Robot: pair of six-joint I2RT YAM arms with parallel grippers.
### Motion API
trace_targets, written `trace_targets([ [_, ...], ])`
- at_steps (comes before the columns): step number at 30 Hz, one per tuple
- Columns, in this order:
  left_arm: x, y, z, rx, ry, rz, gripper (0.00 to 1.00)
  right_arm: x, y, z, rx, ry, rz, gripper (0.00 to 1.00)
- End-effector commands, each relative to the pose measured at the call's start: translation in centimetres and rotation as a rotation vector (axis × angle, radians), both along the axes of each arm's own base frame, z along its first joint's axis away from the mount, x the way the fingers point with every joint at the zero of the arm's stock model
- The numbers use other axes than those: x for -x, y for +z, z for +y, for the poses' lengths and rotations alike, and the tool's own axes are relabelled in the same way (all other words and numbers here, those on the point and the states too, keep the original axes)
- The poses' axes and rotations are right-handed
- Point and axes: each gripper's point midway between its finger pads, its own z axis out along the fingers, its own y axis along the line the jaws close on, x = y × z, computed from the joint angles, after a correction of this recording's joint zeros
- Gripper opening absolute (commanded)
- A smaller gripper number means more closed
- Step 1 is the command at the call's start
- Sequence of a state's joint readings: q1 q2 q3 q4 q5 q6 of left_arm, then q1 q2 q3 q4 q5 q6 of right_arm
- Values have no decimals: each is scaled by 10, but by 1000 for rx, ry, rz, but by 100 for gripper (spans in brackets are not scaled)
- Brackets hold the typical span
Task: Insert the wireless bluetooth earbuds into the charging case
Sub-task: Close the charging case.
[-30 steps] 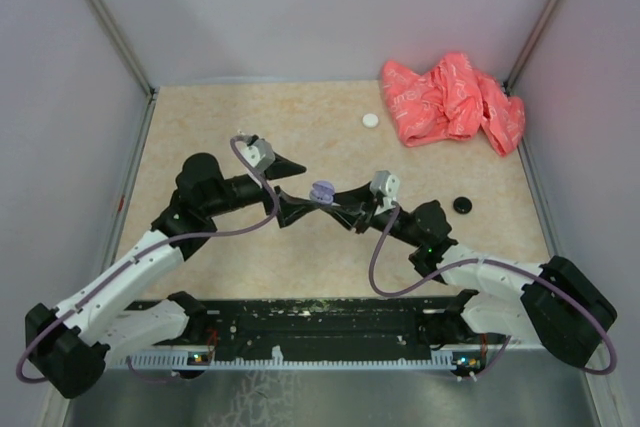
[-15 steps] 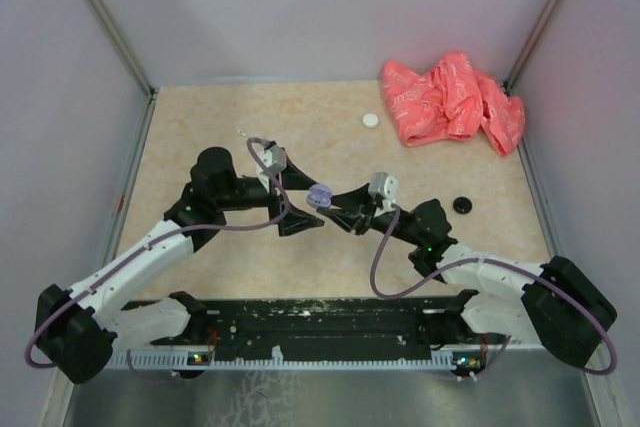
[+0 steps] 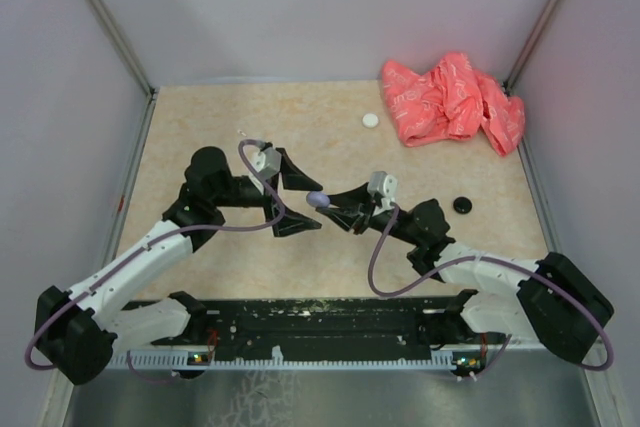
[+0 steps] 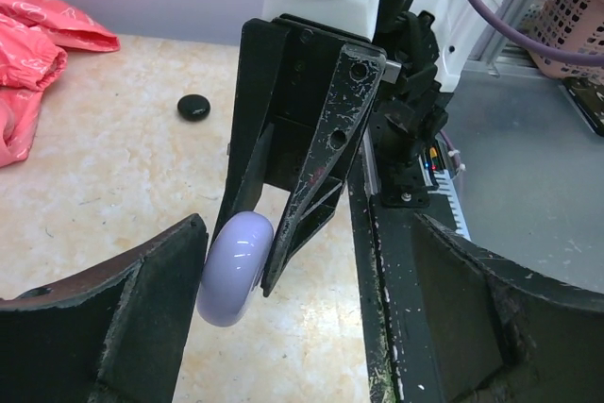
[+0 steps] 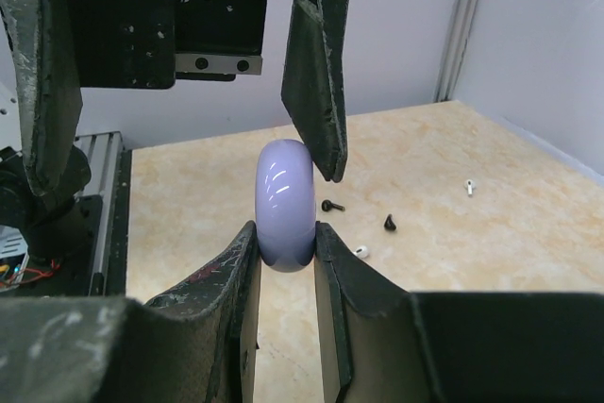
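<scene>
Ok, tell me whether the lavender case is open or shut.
Shut: the lavender case is one smooth disc, no lid raised, pinched between the right fingers.

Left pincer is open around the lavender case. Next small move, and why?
Probably close the left pincer onto the lavender case: the right pincer clamps one edge of it, and its free half sits between the left's open jaws.

The round charging case (image 5: 286, 203) is glossy pale lavender. The right gripper (image 5: 286, 238) and left gripper (image 4: 307, 243) are black, scuffed with pale scratches. The tabletop (image 3: 330, 147) is beige with faint marbling. The crumpled bag (image 3: 452, 99) is coral pink with white print. Two white earbuds (image 5: 469, 187) and two black earbuds (image 5: 389, 223) show.
</scene>
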State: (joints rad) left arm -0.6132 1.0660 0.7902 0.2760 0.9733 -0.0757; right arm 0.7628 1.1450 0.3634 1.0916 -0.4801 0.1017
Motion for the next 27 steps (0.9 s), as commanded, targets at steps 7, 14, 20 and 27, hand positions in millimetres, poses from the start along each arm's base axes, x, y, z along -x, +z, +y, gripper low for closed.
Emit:
trace_targets([
  [7,-4,10,8,-2,72,-43,94,-18,19,-4,-67,-60,43,0],
  [14,-74,-2,46,-99,577,-35,100,-42,2,-6,-54,-122,248,0],
  [20,-114,-10,100,-204,942,-81,99,-75,-34,-22,33,-278,473,0],
  [27,-132,-27,144,-302,1172,-84,100,-114,-74,-62,53,-433,785,0],
])
